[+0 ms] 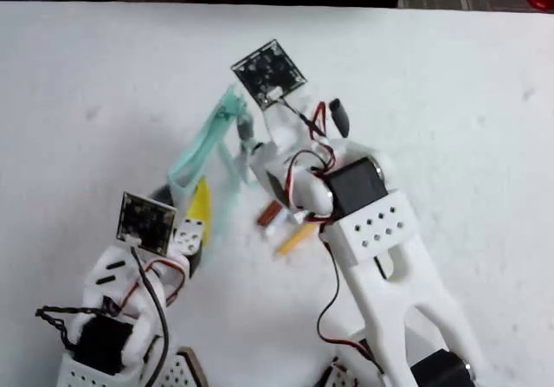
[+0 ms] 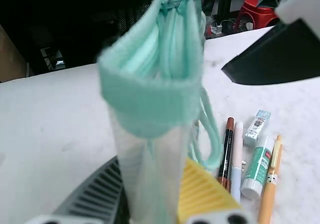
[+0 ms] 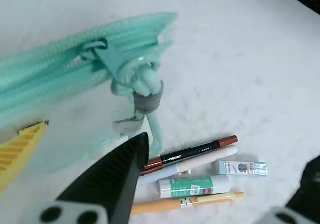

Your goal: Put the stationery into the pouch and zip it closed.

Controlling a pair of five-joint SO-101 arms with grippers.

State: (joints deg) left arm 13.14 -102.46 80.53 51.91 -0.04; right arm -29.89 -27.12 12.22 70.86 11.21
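Seeming soft, the mint-green mesh pouch (image 2: 150,91) sits pinched by left gripper (image 2: 151,165); open right gripper (image 3: 226,156) should take a piece of stationery.

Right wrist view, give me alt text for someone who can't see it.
A mint pouch with a zipper pull and cord, next to pens, a glue stick, an eraser and a pencil on a white table. A black finger points between them.

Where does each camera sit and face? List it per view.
High: fixed above the table, looking down on both arms and the pouch.
Left wrist: on the left arm, facing along its grey and yellow fingers, which clamp the pouch.
Right wrist: looks down at the stationery past its black fingers.
All share the pouch.
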